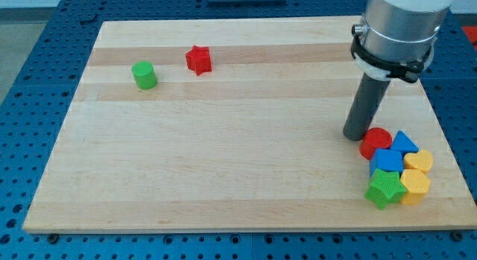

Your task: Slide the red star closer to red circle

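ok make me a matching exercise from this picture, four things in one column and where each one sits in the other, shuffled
Things:
1. red star
2. green cylinder
3. red circle
4. green star

Places:
A. in the cluster at the view's bottom right, at its lower left corner, beside the yellow hexagon
B. right beside my tip, on its right in the view
C. farthest toward the view's left, alone near the board's top
D. near the view's top, just right of the green cylinder

Pairs: 1-D, 2-C, 3-B, 4-A
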Robot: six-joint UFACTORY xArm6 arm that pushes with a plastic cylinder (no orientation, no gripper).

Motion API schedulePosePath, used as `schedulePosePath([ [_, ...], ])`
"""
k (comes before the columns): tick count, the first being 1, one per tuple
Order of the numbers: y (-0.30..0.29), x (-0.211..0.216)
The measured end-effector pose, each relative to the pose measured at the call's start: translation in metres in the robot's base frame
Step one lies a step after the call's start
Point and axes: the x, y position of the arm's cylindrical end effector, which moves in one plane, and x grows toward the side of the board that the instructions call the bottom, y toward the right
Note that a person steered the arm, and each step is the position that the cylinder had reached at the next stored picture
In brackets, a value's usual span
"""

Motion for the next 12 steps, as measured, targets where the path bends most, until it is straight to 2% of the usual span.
schedulePosePath([
  [1, 0.000, -0.005],
  [2, -0.023, -0.045],
  [4, -0.092, -0.162],
  [6, -0.195, -0.218],
  [7, -0.233, -0.227],
  [9, -0.237, -0.156],
  [10, -0.237, -0.135],
  [12, -0.270, -0.177],
])
